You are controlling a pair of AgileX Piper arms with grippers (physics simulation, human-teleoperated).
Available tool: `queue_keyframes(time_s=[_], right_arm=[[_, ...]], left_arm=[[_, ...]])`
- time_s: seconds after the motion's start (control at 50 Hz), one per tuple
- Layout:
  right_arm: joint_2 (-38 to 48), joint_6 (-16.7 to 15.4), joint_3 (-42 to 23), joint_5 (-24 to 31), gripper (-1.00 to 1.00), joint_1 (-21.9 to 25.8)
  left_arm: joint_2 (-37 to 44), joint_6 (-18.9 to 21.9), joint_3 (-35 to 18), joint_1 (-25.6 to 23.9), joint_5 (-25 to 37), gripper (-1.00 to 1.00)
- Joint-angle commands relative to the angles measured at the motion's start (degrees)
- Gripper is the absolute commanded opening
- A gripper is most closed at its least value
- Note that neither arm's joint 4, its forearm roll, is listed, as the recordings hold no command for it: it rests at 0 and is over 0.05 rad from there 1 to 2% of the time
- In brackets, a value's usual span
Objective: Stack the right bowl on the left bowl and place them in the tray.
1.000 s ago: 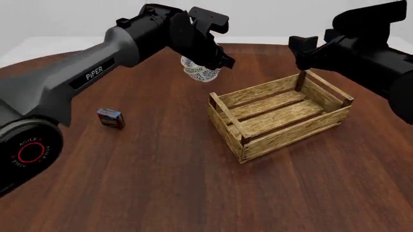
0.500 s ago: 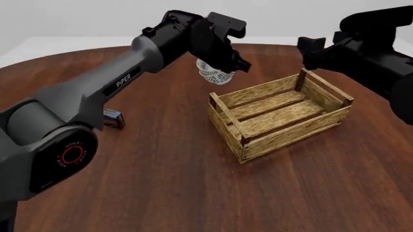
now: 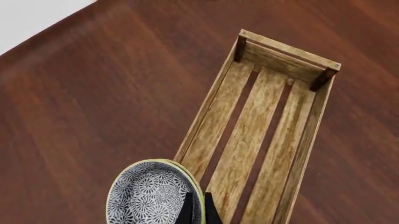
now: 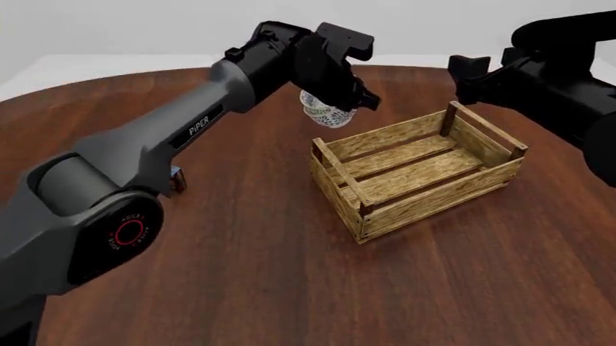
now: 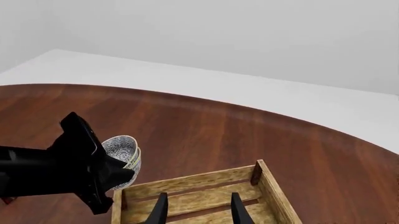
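Carrying the stacked bowls (image 4: 327,111) pinched by the rim, left gripper (image 4: 339,97) hangs upper centre, beside the tray (image 4: 416,173); right gripper (image 5: 197,211) parted, empty, clear above it.

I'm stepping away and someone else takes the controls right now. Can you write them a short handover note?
Left claw: shut on the stacked patterned white bowls with yellow rims, held in the air just outside the near-left end of the light-wood slatted crate tray.
Right claw: open, holding nothing, above the tray's far side.
Done: bowls are stacked and lifted.
Left: carry the stack over the tray, lower it onto the slats, release. The tray holds nothing yet.
A small blue box sits on the brown wooden table, partly hidden behind the left arm.
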Motion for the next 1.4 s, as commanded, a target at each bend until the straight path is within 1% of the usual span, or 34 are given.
queue_keyframes(time_s=[0.02, 0.04, 0.06, 0.08, 0.16, 0.2, 0.22, 0.24, 0.26, 0.3, 0.46, 0.92, 1.08, 1.4], right_arm=[[0.0, -0.1, -0.3, 0.4, 1.0, 0.7], [0.0, -0.1, -0.3, 0.4, 1.0, 0.8], [-0.1, -0.1, -0.3, 0.4, 1.0, 0.8], [-0.1, -0.1, -0.3, 0.4, 1.0, 0.8], [-0.2, -0.1, -0.2, 0.4, 1.0, 0.8], [-0.3, -0.1, -0.1, 0.4, 1.0, 0.7], [-0.4, 0.0, -0.1, 0.4, 1.0, 0.7], [-0.5, 0.0, 0.0, 0.4, 1.0, 0.7], [-0.5, 0.0, 0.0, 0.4, 1.0, 0.7], [-0.6, 0.1, 0.0, 0.4, 1.0, 0.6], [-0.8, 0.2, 0.1, 0.3, 1.0, 0.5], [-1.2, 0.4, 0.0, 0.7, 1.0, 0.2], [-1.4, 0.6, 0.0, 0.7, 1.0, 0.1], [-2.0, 0.7, 0.2, 0.9, 1.0, 0.1]], left_arm=[[-0.7, -1.0, -1.0, -0.1, 1.1, -1.0], [-0.1, -1.0, -1.9, -0.2, 1.5, -1.0], [1.4, -0.8, -4.3, -0.1, 2.8, -1.0], [2.1, -0.9, -5.3, -0.2, 3.3, -1.0], [6.7, -0.7, -12.4, -0.5, 6.8, -1.0], [9.1, -0.4, -17.0, -0.2, 9.2, -1.0], [11.5, -0.4, -22.6, -0.4, 12.4, -1.0], [13.5, -0.3, -26.7, -0.5, 14.7, -1.0], [14.8, -0.2, -29.3, -0.5, 16.1, -1.0], [16.1, 0.2, -31.0, -0.5, 17.0, -1.0], [18.3, 0.7, -31.5, -0.2, 16.7, -1.0], [22.2, -1.7, -31.5, -2.6, 14.6, -1.0], [23.4, -1.1, -31.4, -2.4, 13.8, -1.0], [24.6, 1.7, -31.5, -2.5, 12.6, -1.0]])
